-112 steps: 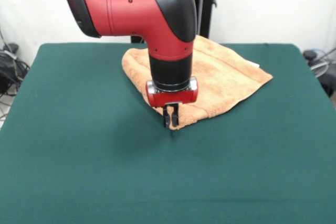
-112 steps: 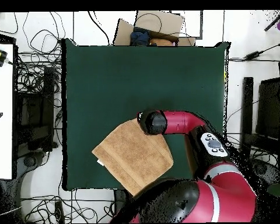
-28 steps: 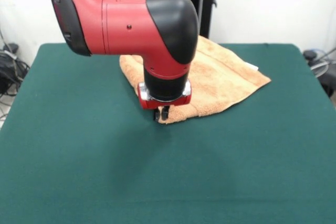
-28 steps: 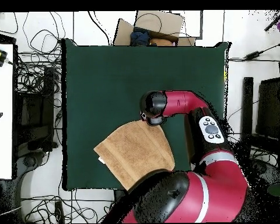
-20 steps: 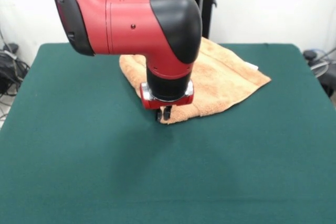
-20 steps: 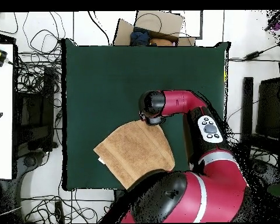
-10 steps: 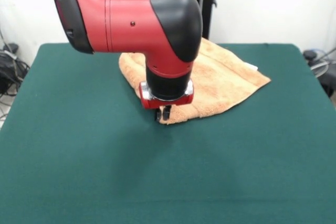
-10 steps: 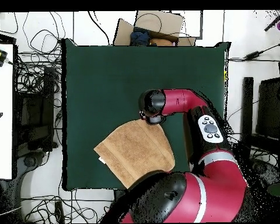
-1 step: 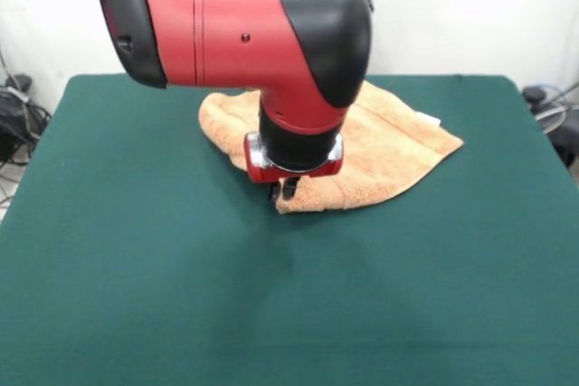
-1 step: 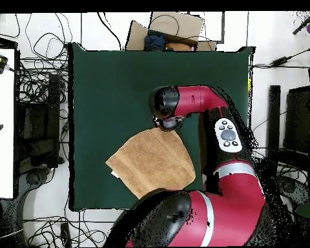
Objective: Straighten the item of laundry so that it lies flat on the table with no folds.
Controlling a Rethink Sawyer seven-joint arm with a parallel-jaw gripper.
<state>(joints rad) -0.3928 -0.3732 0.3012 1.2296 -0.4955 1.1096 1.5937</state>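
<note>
Gripping the towel's (image 9: 389, 146) near corner, the fingers (image 9: 283, 190) sit together just above the desk (image 9: 136, 268); next, I judge, pull that corner outward to unfold.

Towels I count: one towel (image 9: 389, 146), orange-tan.
Tables I see: one table (image 9: 136, 287), green-covered.
Arms I'm running: one arm (image 9: 235, 29).
Grippers: one gripper (image 9: 282, 191).
Tags on the towel: one tag (image 9: 427, 118), white.

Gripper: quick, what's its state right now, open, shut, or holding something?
Gripper: shut on the towel, pinching its near corner just above the table.
</note>
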